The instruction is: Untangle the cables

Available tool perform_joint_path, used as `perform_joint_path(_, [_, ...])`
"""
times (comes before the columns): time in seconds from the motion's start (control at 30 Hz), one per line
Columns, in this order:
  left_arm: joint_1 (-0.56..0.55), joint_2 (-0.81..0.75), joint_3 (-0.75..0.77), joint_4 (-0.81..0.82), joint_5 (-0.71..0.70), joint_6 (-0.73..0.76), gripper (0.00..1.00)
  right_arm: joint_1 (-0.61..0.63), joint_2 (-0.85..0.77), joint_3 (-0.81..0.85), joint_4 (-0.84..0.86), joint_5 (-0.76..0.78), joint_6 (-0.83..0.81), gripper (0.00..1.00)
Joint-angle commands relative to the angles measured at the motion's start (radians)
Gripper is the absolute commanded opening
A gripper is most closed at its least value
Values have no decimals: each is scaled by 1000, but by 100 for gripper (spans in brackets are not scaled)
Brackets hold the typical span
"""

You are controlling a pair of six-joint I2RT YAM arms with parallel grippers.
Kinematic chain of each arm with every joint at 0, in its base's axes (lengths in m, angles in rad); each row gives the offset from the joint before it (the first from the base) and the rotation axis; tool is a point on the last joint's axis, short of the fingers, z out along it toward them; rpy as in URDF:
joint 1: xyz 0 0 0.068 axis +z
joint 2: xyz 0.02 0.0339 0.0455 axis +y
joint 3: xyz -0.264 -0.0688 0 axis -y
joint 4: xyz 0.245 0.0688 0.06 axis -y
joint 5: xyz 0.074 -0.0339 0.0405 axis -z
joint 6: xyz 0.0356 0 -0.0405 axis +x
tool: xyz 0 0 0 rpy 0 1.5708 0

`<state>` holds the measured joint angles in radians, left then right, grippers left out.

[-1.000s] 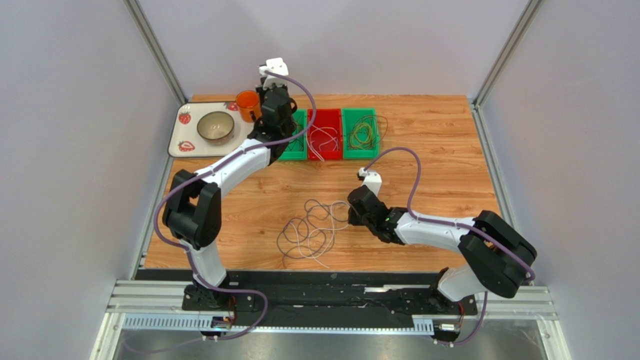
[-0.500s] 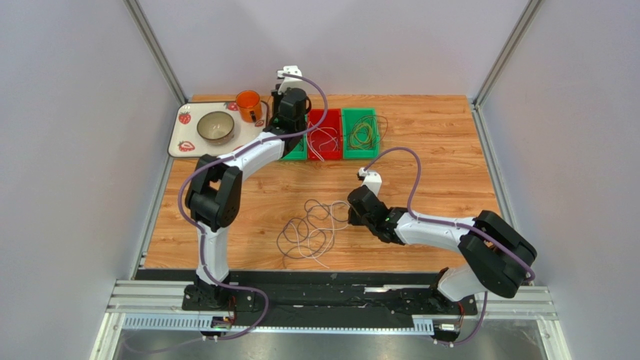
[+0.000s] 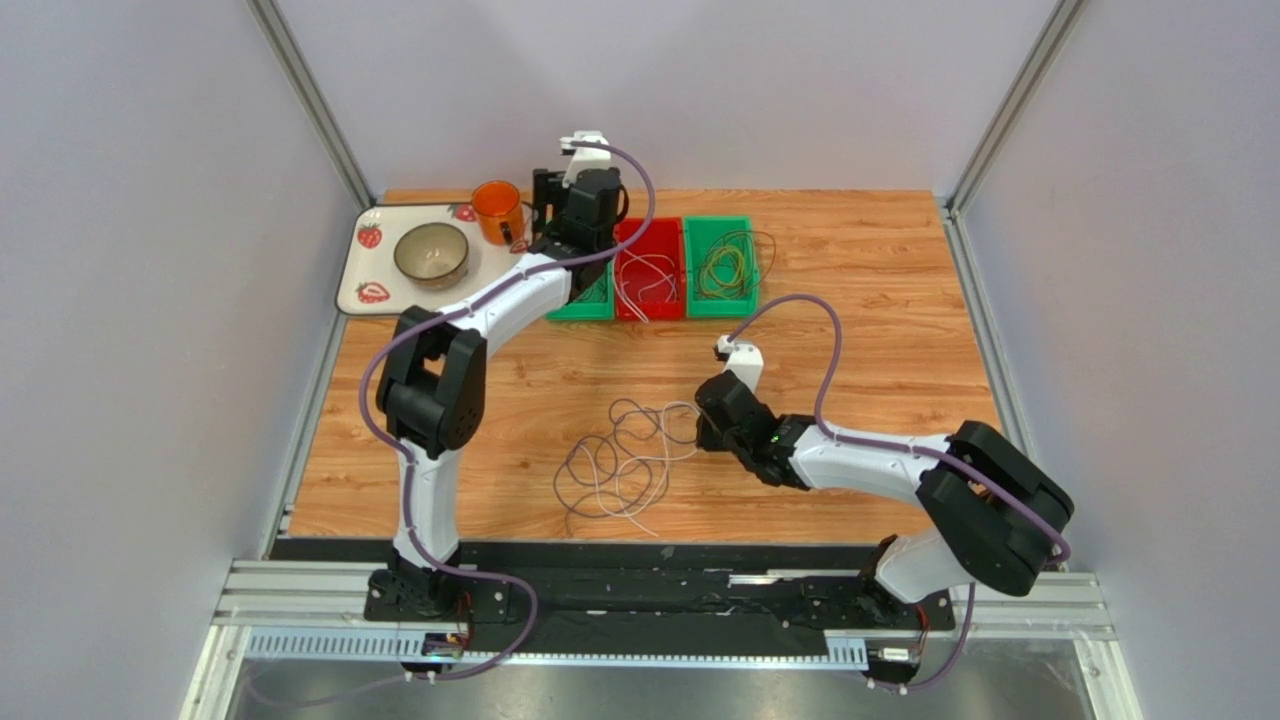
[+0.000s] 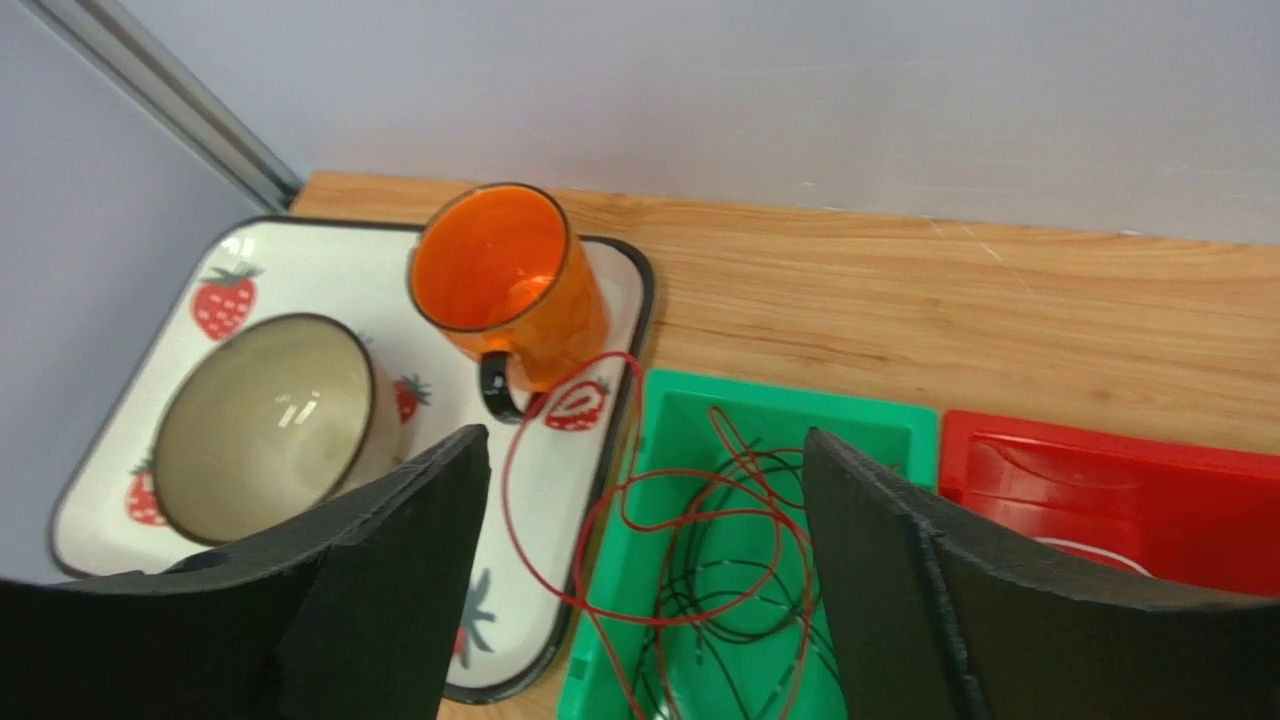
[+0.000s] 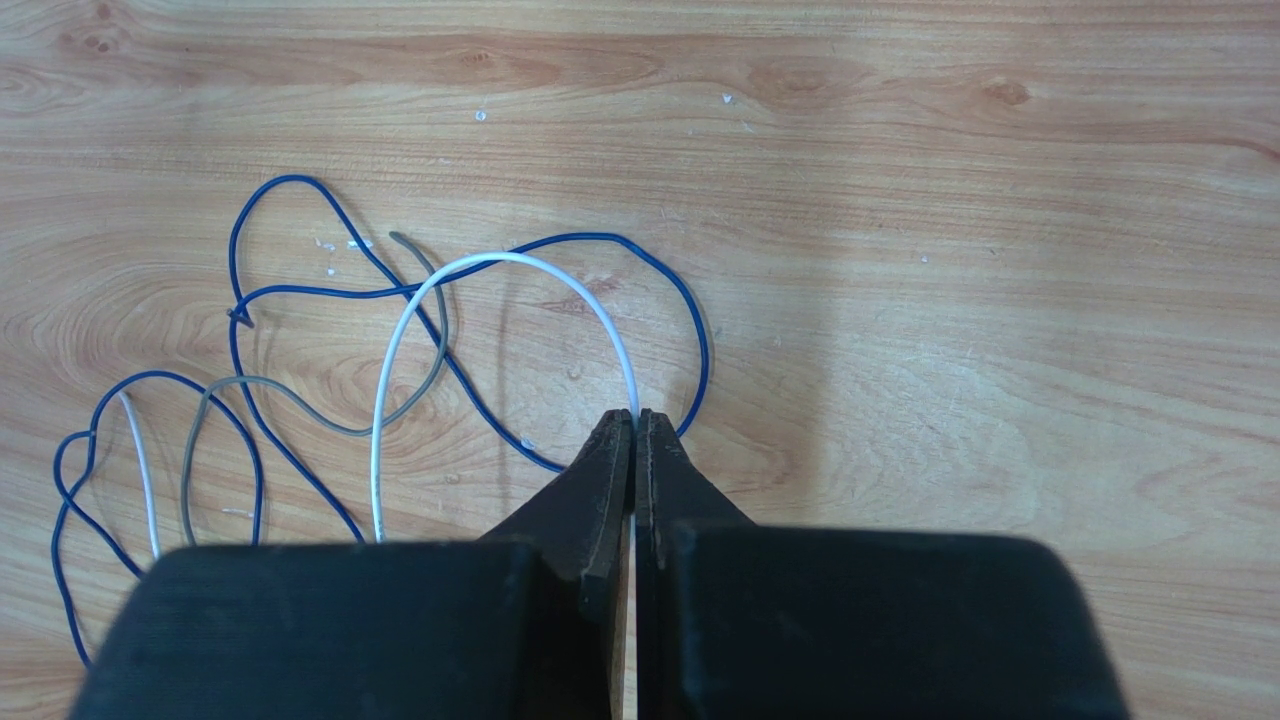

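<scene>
The left arm (image 3: 496, 308) has just swung a little away from the orange mug (image 4: 504, 285) to hang over the leftmost green bin (image 4: 781, 413), and the left jaws have sprung wide with nothing between them. Below them the red cable (image 4: 507, 495) lies mostly in that bin among dark wires, one loop spilling over the rim onto the strawberry tray (image 4: 376, 248) beside the mug. I'd say that's one strand freed and delivered, if untidily.

The left arm is stretched far across the worktop (image 3: 872, 270), wrist nearly level. The right arm (image 3: 864, 458) hasn't budged: it lies low, and the right jaws stay pinched shut on the white cable (image 5: 451, 285) at the right edge of the tangle (image 3: 616, 458), where the blue cable (image 5: 631, 248) and a grey one still loop through each other
</scene>
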<state>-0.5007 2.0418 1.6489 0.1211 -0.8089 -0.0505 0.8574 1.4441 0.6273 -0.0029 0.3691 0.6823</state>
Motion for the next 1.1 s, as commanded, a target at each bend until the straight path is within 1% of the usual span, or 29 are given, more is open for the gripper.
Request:
perform_joint_path(0.0, [4, -61, 55, -153, 144, -68, 97, 11, -14, 18, 29, 37, -10, 0])
perform_joint_path(0.03, [4, -72, 63, -182, 193, -75, 97, 11, -16, 18, 29, 39, -10, 0])
perform_joint_path(0.07, [4, -86, 87, -220, 214, -87, 97, 11, -16, 18, 27, 39, -12, 0])
perform_joint_path(0.1, [4, -119, 103, -307, 233, -112, 97, 9, -17, 17, 27, 44, -10, 0])
perform_joint_path(0.17, [2, -167, 124, -382, 264, -129, 97, 12, -24, 12, 34, 45, -10, 0])
perform_joint_path(0.2, [2, -228, 124, -465, 270, -161, 97, 12, -27, 11, 35, 48, -12, 0])
perform_joint_path(0.27, [2, -294, 109, -550, 304, -192, 98, 12, -31, 8, 38, 51, -12, 0])
perform_joint_path(0.3, [2, -368, 94, -633, 321, -225, 98, 14, -31, 9, 38, 56, -13, 0])
perform_joint_path(0.33, [2, -406, 74, -670, 370, -236, 98, 17, -33, 14, 31, 60, -13, 0])
perform_joint_path(0.37, [2, -449, 11, -699, 394, -245, 98, 17, -33, 29, 20, 63, -18, 0])
perform_joint_path(0.4, [2, -541, -32, -737, 411, -264, 98, 17, -34, 47, 6, 57, -26, 0])
perform_joint_path(0.43, [2, -590, -125, -754, 442, -279, 98, 19, -39, 64, -58, 50, -33, 0])
perform_joint_path(0.47, [2, -641, -171, -790, 457, -293, 98, 20, -45, 98, -78, 44, -44, 0])
perform_joint_path(0.5, [1, -734, -211, -816, 491, -319, 98, 23, -63, 116, -100, 37, -58, 0])
perform_joint_path(0.53, [2, -780, -283, -845, 505, -336, 98, 25, -77, 136, -158, 36, -64, 0])
perform_joint_path(0.57, [2, -826, -320, -883, 523, -342, 98, 28, -91, 162, -189, 37, -70, 0])
perform_joint_path(0.6, [2, -917, -360, -897, 543, -333, 98, 29, -109, 208, -218, 40, -76, 0])
perform_joint_path(0.63, [2, -961, -432, -905, 542, -330, 98, 34, -140, 238, -273, 42, -92, 0])
perform_joint_path(0.67, [2, -1001, -464, -920, 540, -325, 98, 37, -154, 264, -299, 45, -98, 0])
perform_joint_path(0.7, [2, -1073, -497, -925, 545, -310, 98, 40, -168, 323, -321, 47, -105, 0])
perform_joint_path(0.73, [2, -1104, -547, -936, 547, -310, 98, 42, -185, 353, -360, 45, -130, 0])
perform_joint_path(0.87, [2, -1253, -621, -1035, 614, -354, 97, 51, -218, 507, -454, 44, -182, 0])
perform_joint_path(0.9, [2, -1278, -641, -1038, 657, -360, 97, 51, -224, 537, -468, 30, -191, 0])
perform_joint_path(0.93, [1, -1302, -671, -1046, 660, -377, 96, 54, -231, 587, -483, 25, -202, 0])
perform_joint_path(0.97, [-1, -1353, -681, -1057, 657, -425, 95, 55, -241, 609, -486, 25, -222, 0])
perform_joint_path(1.0, [-1, -1380, -695, -1049, 697, -428, 95, 55, -246, 629, -486, 15, -231, 0])
perform_joint_path(1.07, [-1, -1449, -731, -1005, 732, -422, 93, 55, -254, 683, -483, 14, -245, 0])
